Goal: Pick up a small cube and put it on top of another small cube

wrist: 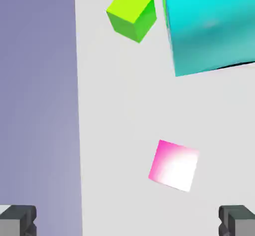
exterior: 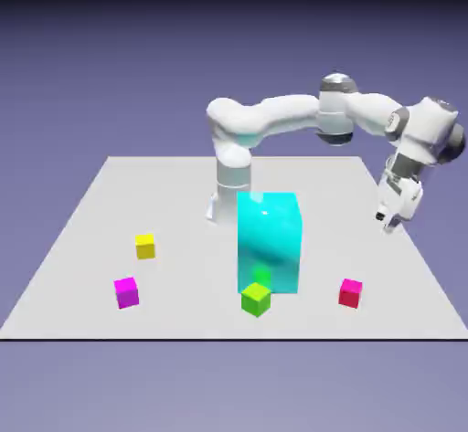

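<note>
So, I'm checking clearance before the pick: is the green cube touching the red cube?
Apart: in the hand view, bare tabletop separates the green cube from the red cube.

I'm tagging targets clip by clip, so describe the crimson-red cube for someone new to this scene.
Find the tall cyan block on the pale tabletop. Toward the exterior view's right, near the table's front edge, sits the small crimson-red cube. The magenta cube is more purple and lies on the block's other side.
</note>
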Controlling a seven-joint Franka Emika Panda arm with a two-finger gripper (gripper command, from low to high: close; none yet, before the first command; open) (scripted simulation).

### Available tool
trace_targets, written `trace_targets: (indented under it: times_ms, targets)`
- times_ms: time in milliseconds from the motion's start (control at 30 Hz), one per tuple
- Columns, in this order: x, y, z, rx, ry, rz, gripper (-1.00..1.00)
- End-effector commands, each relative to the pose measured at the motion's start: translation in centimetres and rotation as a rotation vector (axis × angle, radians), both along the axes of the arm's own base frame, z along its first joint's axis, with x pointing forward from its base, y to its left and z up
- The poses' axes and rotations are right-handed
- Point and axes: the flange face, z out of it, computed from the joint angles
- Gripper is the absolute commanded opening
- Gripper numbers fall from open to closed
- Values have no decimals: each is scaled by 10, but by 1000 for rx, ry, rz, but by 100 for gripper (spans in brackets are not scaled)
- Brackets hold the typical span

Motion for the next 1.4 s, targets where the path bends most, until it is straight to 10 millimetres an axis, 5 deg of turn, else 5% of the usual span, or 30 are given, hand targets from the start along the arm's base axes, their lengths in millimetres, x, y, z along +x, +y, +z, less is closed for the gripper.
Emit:
trace_targets:
  times_ms: [0, 167, 200, 233, 333, 500, 667, 833, 1033, 1200, 1267, 1367]
  targets:
    - [4, -6, -28, -10, 43, -62, 0]
    - [0, -36, -137, -27, 111, -163, 0]
    - [0, -36, -137, -27, 111, -163, -100]
    - [0, -36, -137, -27, 111, -163, -100]
    - [9, -17, -74, -27, 111, -163, -100]
    - [70, -132, -43, 12, 66, -193, -100]
    - [97, -258, -24, 15, 41, -207, -100]
    - [93, -378, -15, -1, 43, -198, -100]
    - [55, -501, -14, -22, 75, -151, -100]
    - [6, -581, -18, -32, 109, -80, -100]
    - [5, -582, -19, -32, 110, -79, -100]
    - [3, -593, -51, -35, 110, -76, -100]
